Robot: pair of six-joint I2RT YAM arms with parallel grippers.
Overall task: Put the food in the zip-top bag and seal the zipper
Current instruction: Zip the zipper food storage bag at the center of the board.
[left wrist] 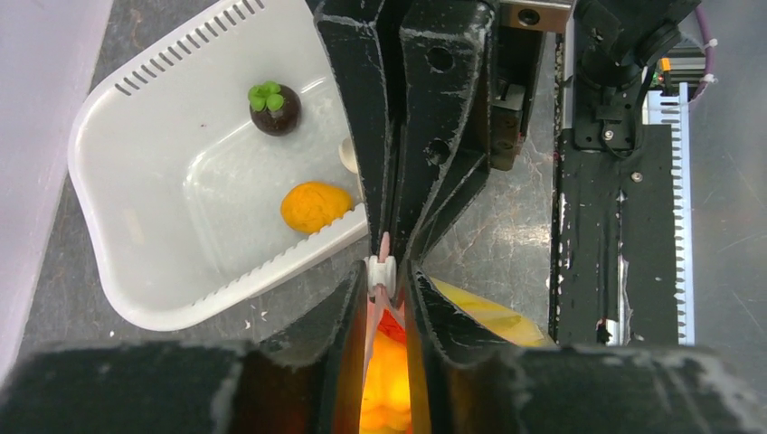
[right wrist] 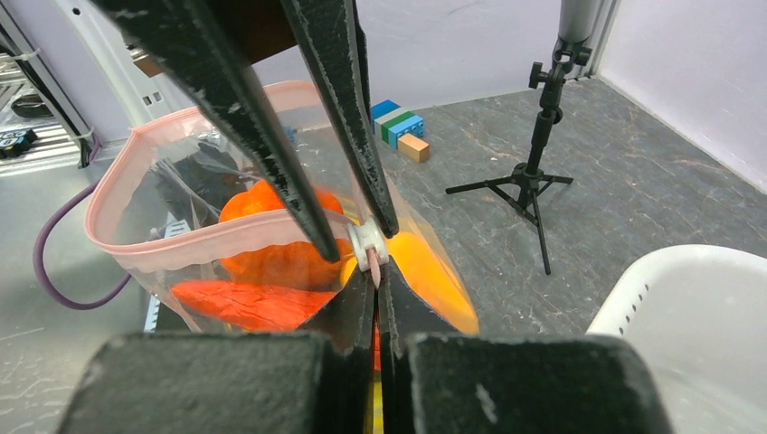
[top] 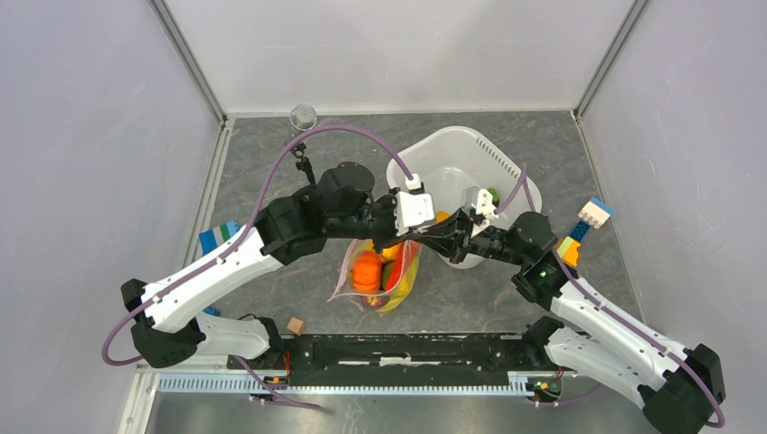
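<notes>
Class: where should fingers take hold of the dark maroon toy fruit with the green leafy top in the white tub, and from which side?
Probably across the round body of the dark maroon toy fruit, from above: the walls of the white plastic tub block sideways approaches, and its green leafy top looks too small.

Table bears tub, blocks, perhaps the bag.

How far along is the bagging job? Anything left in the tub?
Done: several food pieces, a ribbed orange piece among them, sit in the zip-top bag. In hand: the left hand is slightly open and the right hand pinches the zipper at one end, by its white slider; the mouth gapes open. Left: a maroon piece and a round orange piece lie in the white tub, then sealing.
</notes>
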